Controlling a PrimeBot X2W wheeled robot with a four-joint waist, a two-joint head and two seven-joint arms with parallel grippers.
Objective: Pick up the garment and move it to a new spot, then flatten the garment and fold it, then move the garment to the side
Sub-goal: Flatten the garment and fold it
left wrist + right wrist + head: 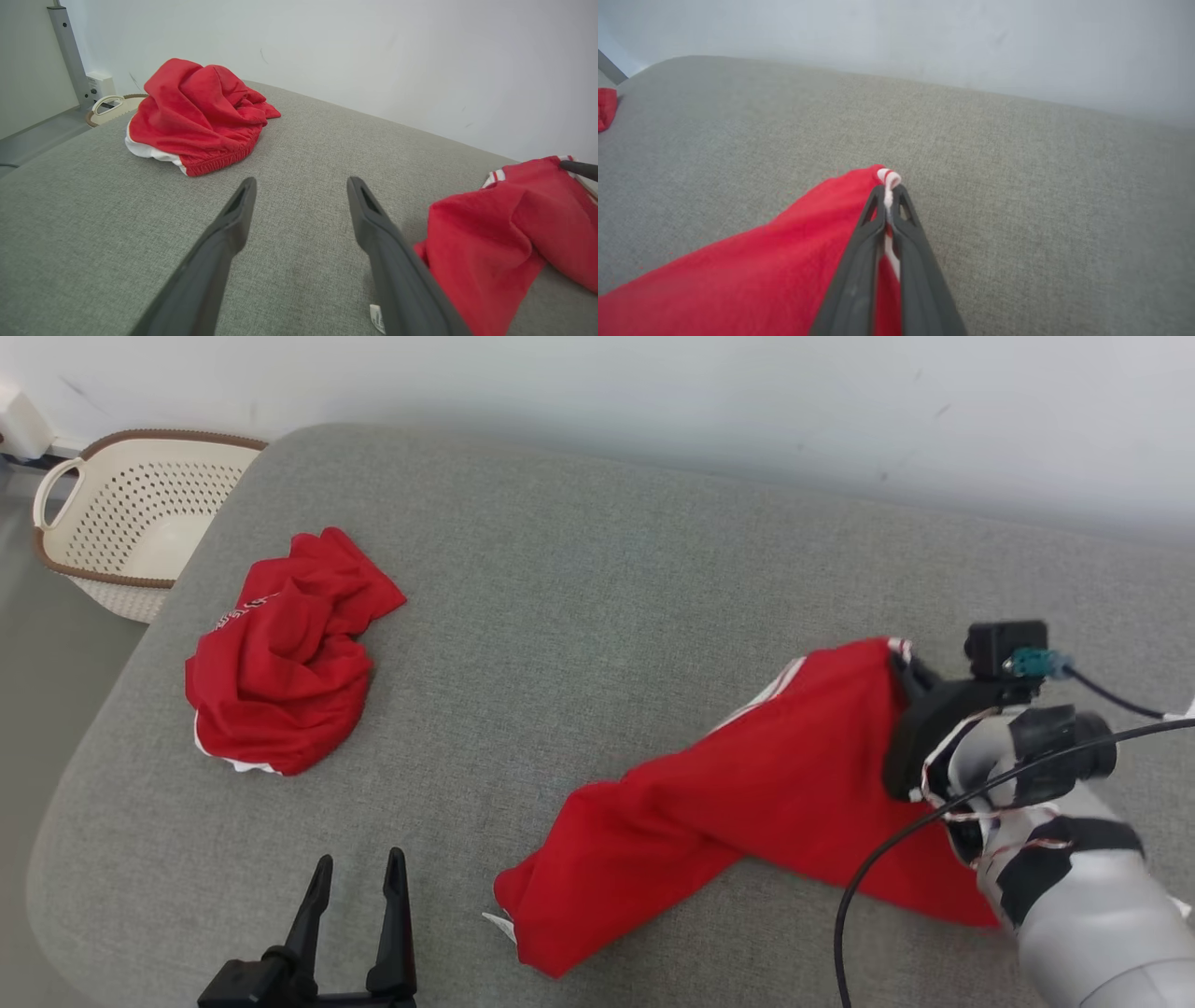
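On the right half of the grey cushion (579, 579) lies the red garment (747, 803), its white-trimmed edge pinched between the closed fingers of the right gripper (888, 189). Left gripper (359, 857): fingers spread, holding nothing, near the garment's lower end.

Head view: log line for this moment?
right end effector: shut on garment | left end effector: open, empty | garment: trailing across cushion

You have two red garments, a crumpled garment (280, 653) and a stretched-out garment (747, 793), one white basket (140, 513), and two grippers, left gripper (360, 857) and right gripper (888, 191)
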